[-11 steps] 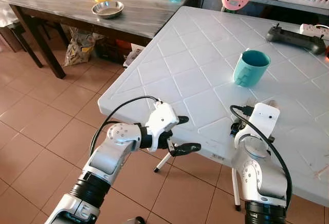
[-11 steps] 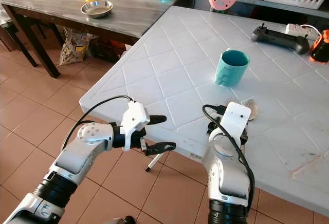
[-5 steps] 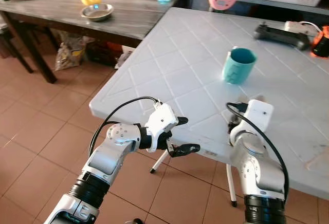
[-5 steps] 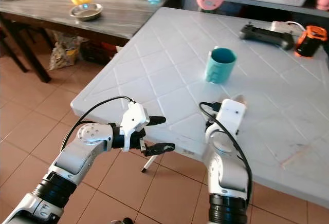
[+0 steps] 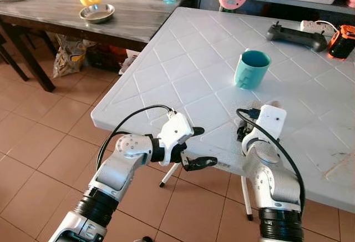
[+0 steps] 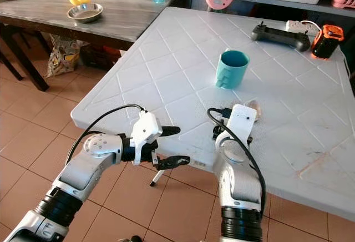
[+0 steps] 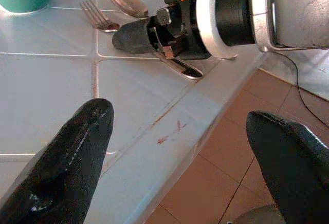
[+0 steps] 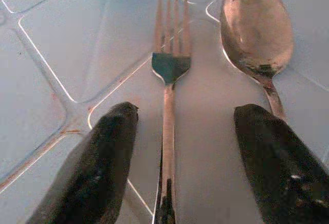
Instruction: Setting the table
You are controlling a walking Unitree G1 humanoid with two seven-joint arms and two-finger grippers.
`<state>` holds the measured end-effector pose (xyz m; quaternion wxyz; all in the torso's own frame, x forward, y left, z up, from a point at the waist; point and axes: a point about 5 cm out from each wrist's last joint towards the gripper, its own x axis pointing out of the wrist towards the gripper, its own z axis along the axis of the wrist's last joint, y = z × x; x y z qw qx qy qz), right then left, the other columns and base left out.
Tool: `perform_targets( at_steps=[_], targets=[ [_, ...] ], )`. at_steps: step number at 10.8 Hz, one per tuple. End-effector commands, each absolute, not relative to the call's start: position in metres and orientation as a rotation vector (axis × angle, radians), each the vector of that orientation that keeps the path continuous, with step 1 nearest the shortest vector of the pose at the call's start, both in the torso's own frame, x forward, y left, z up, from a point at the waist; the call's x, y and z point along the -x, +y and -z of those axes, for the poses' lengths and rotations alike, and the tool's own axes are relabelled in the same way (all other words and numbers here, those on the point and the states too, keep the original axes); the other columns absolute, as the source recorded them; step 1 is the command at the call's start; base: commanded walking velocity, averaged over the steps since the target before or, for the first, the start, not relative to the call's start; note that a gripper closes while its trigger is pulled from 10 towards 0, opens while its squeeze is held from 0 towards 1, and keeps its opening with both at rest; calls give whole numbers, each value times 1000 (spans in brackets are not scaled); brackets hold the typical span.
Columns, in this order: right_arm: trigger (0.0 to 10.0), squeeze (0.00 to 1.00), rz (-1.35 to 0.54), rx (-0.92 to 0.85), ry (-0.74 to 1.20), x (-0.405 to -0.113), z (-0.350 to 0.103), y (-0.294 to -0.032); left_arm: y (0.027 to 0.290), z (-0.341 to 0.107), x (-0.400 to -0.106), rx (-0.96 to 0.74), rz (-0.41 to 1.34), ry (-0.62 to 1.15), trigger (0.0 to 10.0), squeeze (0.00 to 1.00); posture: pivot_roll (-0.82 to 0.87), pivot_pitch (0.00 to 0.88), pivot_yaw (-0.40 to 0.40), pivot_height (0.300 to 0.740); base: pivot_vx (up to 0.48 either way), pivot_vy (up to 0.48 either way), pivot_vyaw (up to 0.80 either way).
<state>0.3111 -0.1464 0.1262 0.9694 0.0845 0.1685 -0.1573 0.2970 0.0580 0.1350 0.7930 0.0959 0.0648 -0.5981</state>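
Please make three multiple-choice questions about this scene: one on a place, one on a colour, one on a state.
1. Where does the fork lie?
A. beside the spoon on the white table
B. inside the mug
C. on the floor

2. What colour is the mug?
A. red
B. teal
C. black

3. How is the right gripper?
A. shut on the mug
B. shut on the spoon
C. open, one finger on each side of the fork

Key: 1 A, the right wrist view shows them side by side; 2 B, seen in the head views; 3 C, its fingers stand apart.

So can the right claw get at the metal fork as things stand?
Probably yes: the right claw is open, its fingers either side of the metal fork lying flat on the white table; nothing lies between.
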Motion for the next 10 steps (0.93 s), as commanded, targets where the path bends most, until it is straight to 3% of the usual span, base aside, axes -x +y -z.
perform_targets(
  at_steps=[1, 4, 5, 6, 10],
  targets=[
    [10000, 0, 227, -197, 426, -311, -112, -126, 57, -135, -294, -217, 1298, 141, 10000, 0, 43, 150, 36, 740, 0, 0, 0],
    [10000, 0, 189, -199, 430, -313, -114, -110, 58, -135, -293, -221, 1303, 147, 10000, 0, 47, 151, 40, 740, 0, 0, 0],
    [4314, 0, 180, -204, 443, -312, -111, -106, 57, -135, -293, -221, 1305, 150, 10000, 0, 46, 151, 40, 740, 0, 0, 0],
    [0, 0, 165, -226, 460, -311, -108, -104, 57, -135, -292, -220, 1306, 150, 10000, 0, 46, 151, 40, 740, 0, 0, 0],
    [0, 0, 93, -247, 539, -297, -93, -93, 57, -135, -292, -218, 1306, 153, 10000, 0, 46, 150, 38, 740, 0, 0, 0]
  ],
)
